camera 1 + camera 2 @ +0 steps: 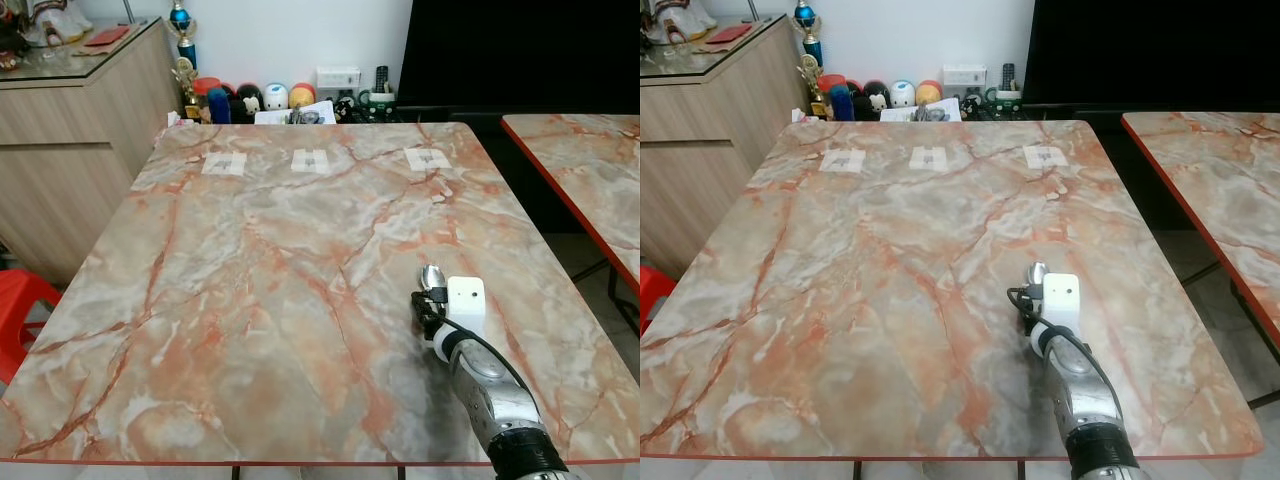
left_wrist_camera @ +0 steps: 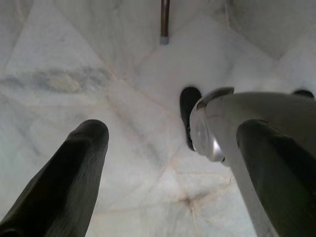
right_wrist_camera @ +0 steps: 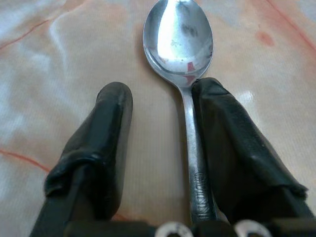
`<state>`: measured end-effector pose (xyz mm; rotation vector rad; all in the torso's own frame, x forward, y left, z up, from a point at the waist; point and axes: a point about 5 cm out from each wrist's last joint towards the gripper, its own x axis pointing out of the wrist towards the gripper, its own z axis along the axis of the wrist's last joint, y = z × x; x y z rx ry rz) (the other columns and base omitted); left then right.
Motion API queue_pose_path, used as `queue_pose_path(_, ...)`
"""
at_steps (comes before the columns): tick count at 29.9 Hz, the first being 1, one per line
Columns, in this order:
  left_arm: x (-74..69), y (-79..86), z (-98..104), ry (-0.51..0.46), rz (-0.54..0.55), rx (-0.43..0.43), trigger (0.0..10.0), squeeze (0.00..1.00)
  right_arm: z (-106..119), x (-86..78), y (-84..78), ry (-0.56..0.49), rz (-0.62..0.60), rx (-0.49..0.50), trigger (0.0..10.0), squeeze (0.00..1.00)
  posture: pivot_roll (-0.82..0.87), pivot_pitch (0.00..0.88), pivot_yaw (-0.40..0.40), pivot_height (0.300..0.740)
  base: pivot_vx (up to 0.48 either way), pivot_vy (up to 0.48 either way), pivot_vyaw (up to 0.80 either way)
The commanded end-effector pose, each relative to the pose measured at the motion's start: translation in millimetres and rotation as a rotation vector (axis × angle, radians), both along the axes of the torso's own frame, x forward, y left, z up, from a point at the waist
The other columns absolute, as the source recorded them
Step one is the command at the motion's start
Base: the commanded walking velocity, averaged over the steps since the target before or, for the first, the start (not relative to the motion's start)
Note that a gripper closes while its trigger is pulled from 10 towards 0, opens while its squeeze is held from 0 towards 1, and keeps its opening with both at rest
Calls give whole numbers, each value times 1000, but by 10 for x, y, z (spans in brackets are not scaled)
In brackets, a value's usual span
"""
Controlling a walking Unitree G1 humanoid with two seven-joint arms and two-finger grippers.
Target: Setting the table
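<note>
Marble-patterned and pink-veined, the bench (image 1: 250, 290) takes up nearly all I can see from the head camera, with a wooden sideboard (image 1: 70, 130) off beyond its far left corner and a second bench (image 1: 590, 170) across a gap to the right. Three pale paper tags (image 1: 314, 160) lie in a row well ahead of my right pincer (image 3: 163, 133), near the far edge, and a clutter of small toys and cups (image 1: 270, 98) stands behind them against the wall.

My right arm (image 1: 490, 385) reaches in over the near edge, right of centre. Its pincer stands parted, and the spoon (image 3: 178, 42) lies flat on the bench between the fingers (image 3: 98, 143), handle touching the inner face of one finger and apart from the other, bowl poking out just past the tips.

I judge the risk to be dragging: if I pull back without lifting clear, that touching finger could skew or slide the spoon. A sideways sweep could push it toward the right edge, which is near.

Open room is generous ahead and to the left; I would withdraw up and straight back.

My left pincer (image 2: 163, 163) hangs over pale floor tiles (image 2: 98, 59), fingers wide apart.
</note>
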<state>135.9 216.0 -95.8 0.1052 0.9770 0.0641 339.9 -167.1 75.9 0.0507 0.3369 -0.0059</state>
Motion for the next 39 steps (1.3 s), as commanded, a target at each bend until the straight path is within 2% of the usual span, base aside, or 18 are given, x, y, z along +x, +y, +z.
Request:
queue_pose_path(1, -36, -44, -19, 13, -37, -17, 10000, 0, -76, -26, -15, 41, -6, 4, 0, 0, 24, 99, -12, 740, 0, 0, 0)
queue_pose_path(6, -92, -27, -32, 24, -42, -18, 10000, 0, -130, -57, -26, 63, -8, 1, 39, 0, 22, 100, -12, 740, 0, 0, 0)
queue_pose_path(18, -371, 379, -4, 69, -7, -5, 10000, 0, -170, -67, -19, 77, -9, -2, 275, 0, 25, 99, -12, 740, 0, 0, 0)
queue_pose_path(22, -408, 434, 6, 74, -2, -4, 10000, 0, -181, -71, -14, 80, -8, -3, 314, 0, 27, 97, -11, 740, 0, 0, 0)
queue_pose_path(24, -408, 435, 7, 73, -2, -5, 10000, 0, -184, -72, -13, 80, -7, -4, 275, 0, 27, 97, -11, 740, 0, 0, 0)
queue_pose_path(31, -335, 175, -51, 67, -28, -28, 10000, 0, -210, -82, -5, 86, -3, -9, 0, 0, 26, 88, -11, 740, 0, 0, 0)
queue_pose_path(34, -330, 134, -60, 67, -32, -30, 10000, 0, -206, -81, -7, 79, -7, -9, 39, 0, 26, 88, -11, 740, 0, 0, 0)
queue_pose_path(35, -331, 117, -64, 67, -33, -30, 10000, 0, -197, -79, -7, 64, -13, -1, 431, 0, 26, 83, -11, 740, 0, 0, 0)
queue_pose_path(36, -331, 97, -69, 69, -36, -26, 10000, 0, -142, -65, -3, 10, -23, 21, 2745, 0, 26, 83, -11, 740, 0, 0, 0)
queue_pose_path(37, -332, 95, -70, 69, -36, -25, 10000, 0, -129, -63, -2, -3, -25, 26, 2745, 0, 27, 81, -11, 740, 0, 0, 0)
queue_pose_path(38, -328, 83, -72, 70, -37, -24, 10000, 0, -101, -59, 5, -25, -26, 36, 9529, 0, 26, 80, -10, 740, 0, 0, 0)
queue_pose_path(39, -319, 64, -75, 70, -39, -24, 10000, 0, -70, -56, 11, -50, -29, 46, 10000, 0, 26, 80, -10, 740, 0, 0, 0)
